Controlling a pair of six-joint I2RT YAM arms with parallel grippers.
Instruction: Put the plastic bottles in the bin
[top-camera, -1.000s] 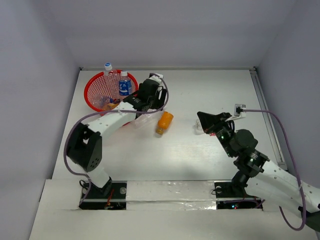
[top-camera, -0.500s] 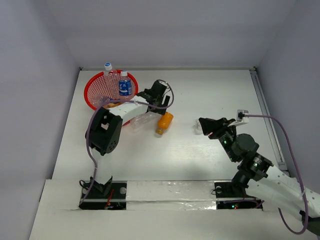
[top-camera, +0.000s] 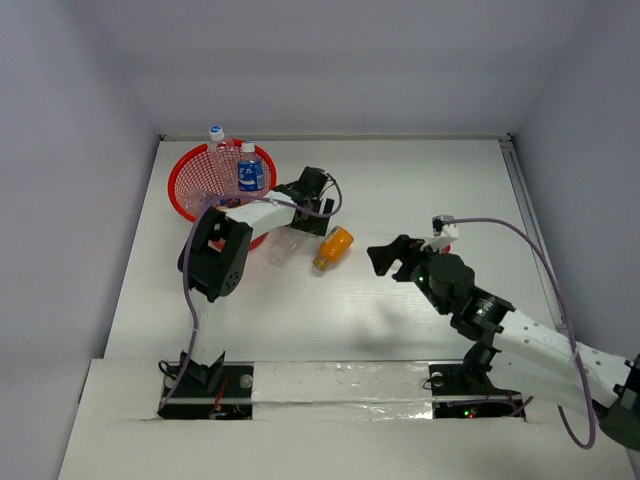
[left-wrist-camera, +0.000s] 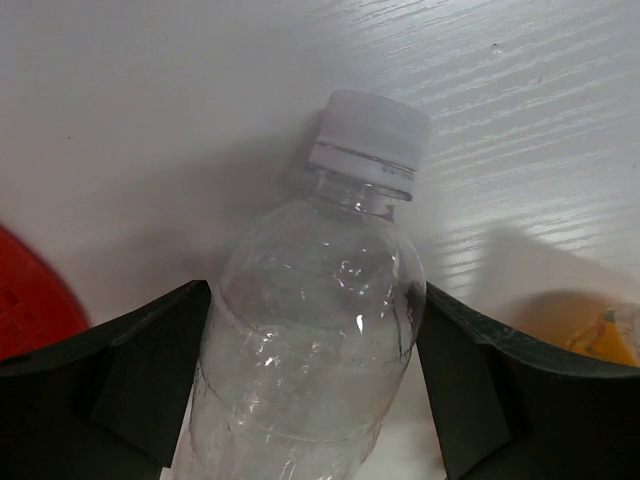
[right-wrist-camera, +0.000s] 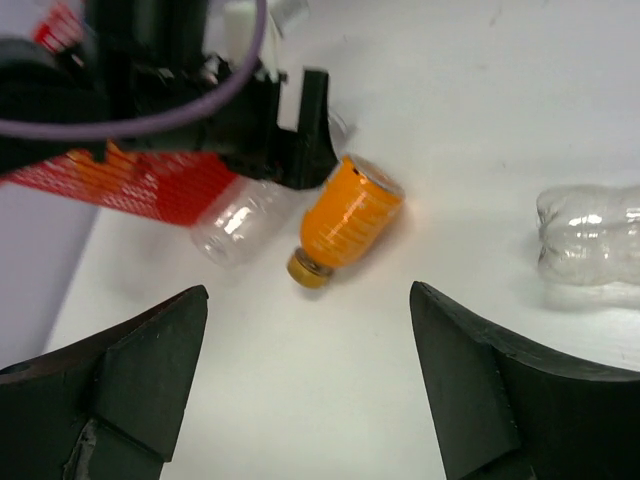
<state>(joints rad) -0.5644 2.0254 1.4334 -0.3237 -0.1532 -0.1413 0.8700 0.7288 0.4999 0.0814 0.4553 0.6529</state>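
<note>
The jaws of my left gripper (left-wrist-camera: 312, 300) stand wide apart, one on each side of a clear bottle (left-wrist-camera: 330, 250). They sit very close to its sides, but I cannot tell if they press on it. The bottle lies flat on the white table (top-camera: 400, 190) and points straight away from me, with its white cap (left-wrist-camera: 372, 128) at the top of my left wrist picture. So my jaws cross its short way, and I think that is the right way to squeeze it. The red basket (top-camera: 180, 180) peeks in at the lower left of that picture, just beside the bottle, so I think the carry will be short. In the top picture it sits in the upper left, with a blue-label bottle (top-camera: 250, 170) standing inside. The jaws of my right gripper (right-wrist-camera: 307, 292) are wide apart too, with nothing between them. An orange bottle (right-wrist-camera: 350, 215) lies ahead of them, in the upper middle of my right wrist picture. It lies on its side on a slant, with its cap at the lower left. It is not between my jaws yet. Another clear bottle (right-wrist-camera: 590, 235) lies at the right edge, off to the side of my jaws.
</note>
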